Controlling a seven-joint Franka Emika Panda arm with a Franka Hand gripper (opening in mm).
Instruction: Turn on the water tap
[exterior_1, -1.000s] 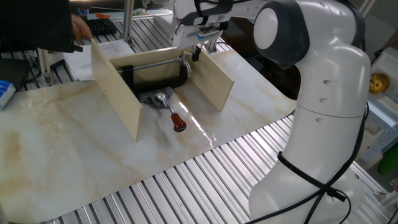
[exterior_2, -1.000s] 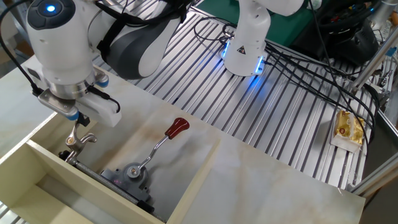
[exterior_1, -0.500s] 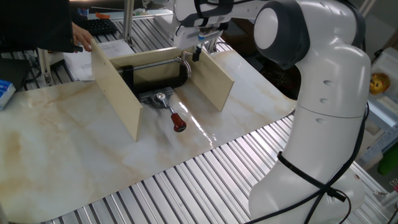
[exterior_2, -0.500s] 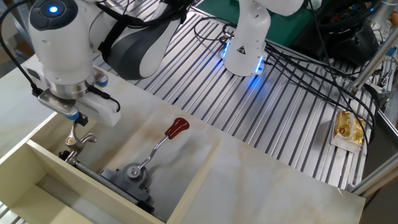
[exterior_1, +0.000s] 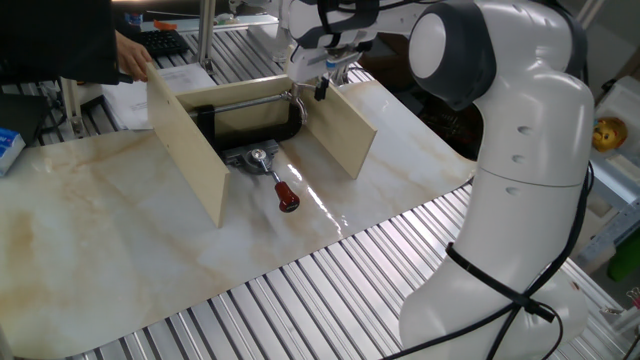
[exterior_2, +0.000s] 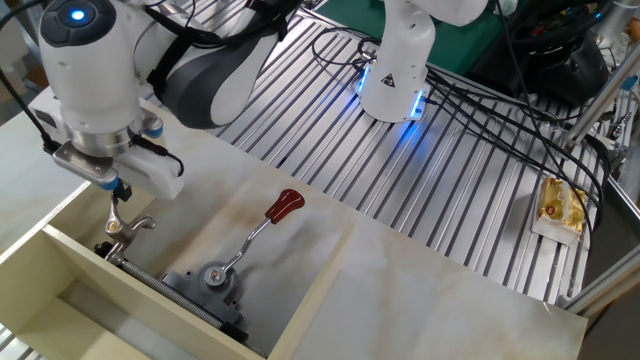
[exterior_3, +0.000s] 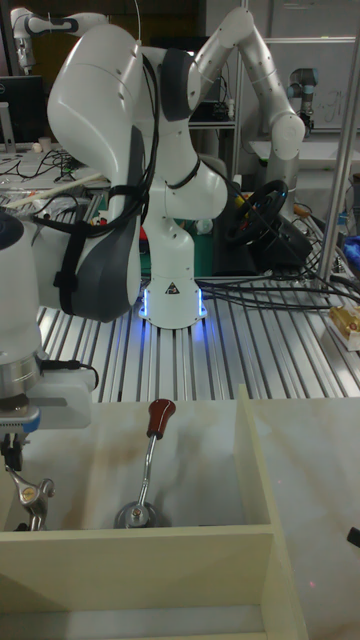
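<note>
The gripper (exterior_2: 117, 192) is sinking slightly beside the clamp's T-handle (exterior_2: 128, 229). Against the frames of half a second and a second ago, the wrist sits lower and slightly toward 10 o'clock in the other fixed view, and the fingertips are right at the handle's tip. The fingers appear close together and are carrying nothing; their exact opening cannot be resolved.

The tap lever (exterior_2: 248, 238), the task's own object, is lying inside the three-walled beige enclosure (exterior_1: 186, 150). Its round chrome hub (exterior_2: 214, 275) is seated on a grey base beside the black C-clamp (exterior_1: 252, 122), and its red knob (exterior_2: 286, 204) is pointing toward 1 o'clock from the hub in the other fixed view and toward 5 o'clock in the one fixed view. The lever is showing no change of angle across the frames.

Judgement: the tap is not yet being turned. The gripper is standing at about 9 o'clock from the hub, well apart from the red knob, so the move is likely positioning the fingers at the T-handle. A hand (exterior_1: 131, 55) is resting at the enclosure's far corner, near 11 o'clock.
</note>
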